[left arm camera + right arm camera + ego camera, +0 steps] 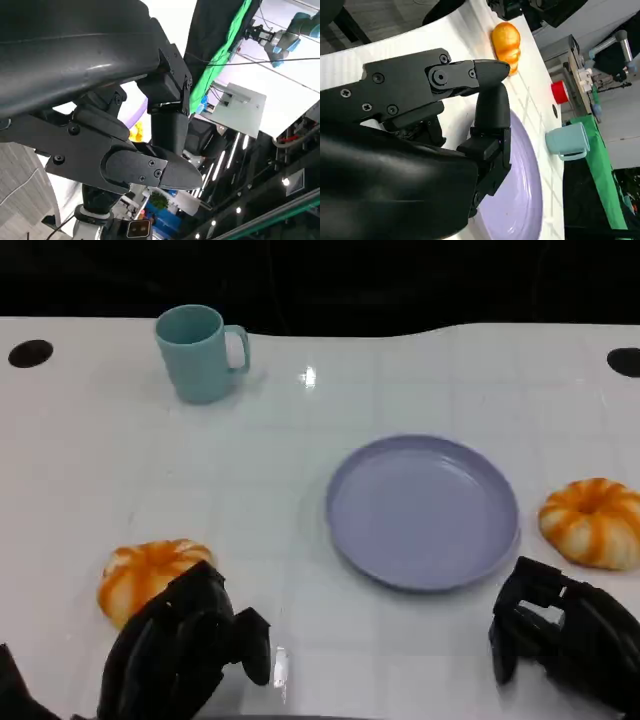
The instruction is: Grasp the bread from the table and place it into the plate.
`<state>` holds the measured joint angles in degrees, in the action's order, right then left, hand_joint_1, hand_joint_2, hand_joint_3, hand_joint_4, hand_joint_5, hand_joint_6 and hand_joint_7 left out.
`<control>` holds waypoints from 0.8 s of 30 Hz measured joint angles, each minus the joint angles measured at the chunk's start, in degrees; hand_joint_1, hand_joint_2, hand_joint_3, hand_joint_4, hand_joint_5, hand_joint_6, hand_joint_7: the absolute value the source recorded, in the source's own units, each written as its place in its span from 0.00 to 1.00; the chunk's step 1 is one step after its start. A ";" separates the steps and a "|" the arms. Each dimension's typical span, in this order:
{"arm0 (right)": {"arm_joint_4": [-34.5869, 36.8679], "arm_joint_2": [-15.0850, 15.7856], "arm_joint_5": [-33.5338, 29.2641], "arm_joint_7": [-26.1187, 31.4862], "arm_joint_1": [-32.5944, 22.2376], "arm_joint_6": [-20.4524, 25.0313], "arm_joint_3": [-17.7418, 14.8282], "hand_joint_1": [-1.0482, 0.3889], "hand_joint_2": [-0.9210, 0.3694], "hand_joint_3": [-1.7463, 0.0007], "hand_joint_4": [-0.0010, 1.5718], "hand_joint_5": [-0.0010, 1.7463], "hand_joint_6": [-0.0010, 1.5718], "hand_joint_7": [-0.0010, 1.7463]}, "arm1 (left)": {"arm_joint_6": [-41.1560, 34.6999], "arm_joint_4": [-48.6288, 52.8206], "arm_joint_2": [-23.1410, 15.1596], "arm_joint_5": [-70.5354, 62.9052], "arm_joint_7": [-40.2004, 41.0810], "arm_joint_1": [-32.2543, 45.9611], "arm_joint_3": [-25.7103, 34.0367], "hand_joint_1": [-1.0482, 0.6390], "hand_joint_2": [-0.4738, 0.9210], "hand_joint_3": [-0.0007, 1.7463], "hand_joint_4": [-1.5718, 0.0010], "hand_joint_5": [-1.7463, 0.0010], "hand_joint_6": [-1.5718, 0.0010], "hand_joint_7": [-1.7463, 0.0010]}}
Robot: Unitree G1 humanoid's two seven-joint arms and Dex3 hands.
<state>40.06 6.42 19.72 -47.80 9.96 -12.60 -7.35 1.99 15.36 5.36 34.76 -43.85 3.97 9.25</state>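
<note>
We count two pumpkin-shaped bread buns — one [150, 578], another [592, 522] — one lavender plate [422, 512], one teal mug [200, 352].

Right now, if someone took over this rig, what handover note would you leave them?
Left hand: holds nothing, just in front of the left bread; contact unclear.
Right hand: holds nothing, near the plate's front right edge.
Right bread: on the table, right of the plate.
Cup: far left, not involved.
Done: nothing in the plate.
Left: grasp a bread, lift it, set it in the plate.
</note>
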 measured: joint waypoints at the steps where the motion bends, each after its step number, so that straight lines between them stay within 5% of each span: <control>1: -0.01 0.00 -0.02 0.08 0.00 0.00 0.00 0.31 0.00 0.88 0.45 1.00 0.41 0.87 | 0.00 0.00 -0.04 -0.02 0.00 0.00 -0.02 0.16 1.00 0.09 0.48 0.00 0.55 0.13; 15: -0.40 0.00 -0.03 0.42 -0.14 0.32 0.04 0.30 0.00 0.89 0.46 0.99 0.41 0.87 | 5.00 -0.31 -1.02 -3.12 -0.12 0.08 -0.64 0.20 1.00 0.07 0.65 0.10 0.62 0.40; 24: -0.40 -0.02 -0.07 0.48 -0.14 0.32 0.06 0.31 0.00 0.89 0.46 0.99 0.41 0.86 | 16.81 -0.67 -3.97 -9.98 -0.12 -0.35 -1.24 0.30 1.00 0.05 0.71 0.38 0.63 0.74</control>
<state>39.65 6.40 19.65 -47.32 9.82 -12.28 -7.29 18.80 14.69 1.40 24.78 -43.97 3.61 8.02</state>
